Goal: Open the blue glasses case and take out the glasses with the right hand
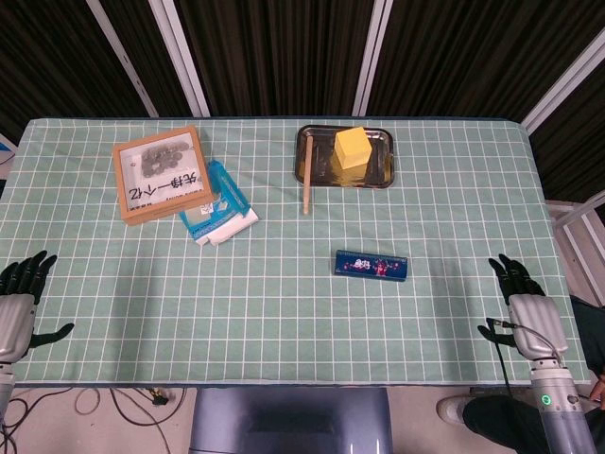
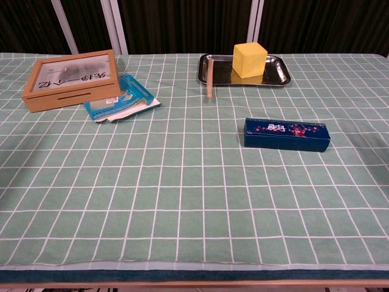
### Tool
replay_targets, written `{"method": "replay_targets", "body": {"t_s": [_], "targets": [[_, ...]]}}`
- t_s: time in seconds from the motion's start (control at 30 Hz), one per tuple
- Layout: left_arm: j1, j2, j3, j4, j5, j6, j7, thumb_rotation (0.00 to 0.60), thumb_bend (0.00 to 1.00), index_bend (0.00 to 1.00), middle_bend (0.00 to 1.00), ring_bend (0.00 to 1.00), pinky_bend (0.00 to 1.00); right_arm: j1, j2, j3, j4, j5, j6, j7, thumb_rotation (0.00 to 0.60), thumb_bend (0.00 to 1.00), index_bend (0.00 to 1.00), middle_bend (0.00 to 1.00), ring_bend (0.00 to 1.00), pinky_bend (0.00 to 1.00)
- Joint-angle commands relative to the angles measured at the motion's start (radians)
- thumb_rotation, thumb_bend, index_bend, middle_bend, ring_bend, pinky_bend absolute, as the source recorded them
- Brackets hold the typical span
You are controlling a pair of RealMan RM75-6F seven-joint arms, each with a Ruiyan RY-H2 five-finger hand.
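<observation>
The blue glasses case (image 1: 371, 266) (image 2: 286, 134) lies closed and flat on the green checked cloth, right of the table's middle. No glasses show. My right hand (image 1: 523, 305) hovers at the table's right front corner, well right of the case, fingers apart and holding nothing. At the left front edge my left hand (image 1: 19, 299) is also spread with nothing in it. Neither hand appears in the chest view.
A wooden framed box (image 1: 162, 173) (image 2: 72, 79) sits at the back left with a blue packet (image 1: 216, 206) (image 2: 120, 99) beside it. A metal tray (image 1: 376, 170) (image 2: 278, 70) holds a yellow block (image 1: 352, 148) (image 2: 250, 59); a wooden stick (image 1: 306, 175) (image 2: 209, 76) leans over its front rim.
</observation>
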State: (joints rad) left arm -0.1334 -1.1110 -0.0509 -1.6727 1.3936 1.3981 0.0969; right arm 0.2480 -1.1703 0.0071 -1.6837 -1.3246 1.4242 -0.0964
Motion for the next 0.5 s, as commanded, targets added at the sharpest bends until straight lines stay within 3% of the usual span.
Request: {"method": "replay_targets", "body": {"t_s": [0.03, 0.17, 0.3, 0.5], "targets": [[-0.004, -0.006, -0.006, 0.01, -0.005, -0.002, 0.002, 0.6, 0.03, 0.0, 0.0, 0.0, 0.0, 0.027, 0.031, 0.035, -0.089, 0.048, -0.057, -0.02, 0.6, 0.11, 0.0, 0.0, 0.0, 0.24], [-0.008, -0.006, -0.012, 0.012, -0.006, -0.004, -0.012, 0.6, 0.03, 0.0, 0.0, 0.0, 0.0, 0.093, 0.049, 0.091, -0.176, 0.127, -0.146, -0.094, 0.6, 0.11, 0.0, 0.0, 0.0, 0.24], [-0.01, -0.008, -0.011, 0.019, 0.003, -0.005, -0.017, 0.6, 0.03, 0.0, 0.0, 0.0, 0.0, 0.194, 0.064, 0.132, -0.244, 0.232, -0.267, -0.25, 0.6, 0.11, 0.0, 0.0, 0.0, 0.23], [-0.016, -0.005, -0.013, 0.014, -0.005, -0.02, -0.03, 0.6, 0.03, 0.0, 0.0, 0.0, 0.0, 0.366, -0.004, 0.203, -0.25, 0.421, -0.363, -0.469, 0.6, 0.11, 0.0, 0.0, 0.0, 0.23]]}}
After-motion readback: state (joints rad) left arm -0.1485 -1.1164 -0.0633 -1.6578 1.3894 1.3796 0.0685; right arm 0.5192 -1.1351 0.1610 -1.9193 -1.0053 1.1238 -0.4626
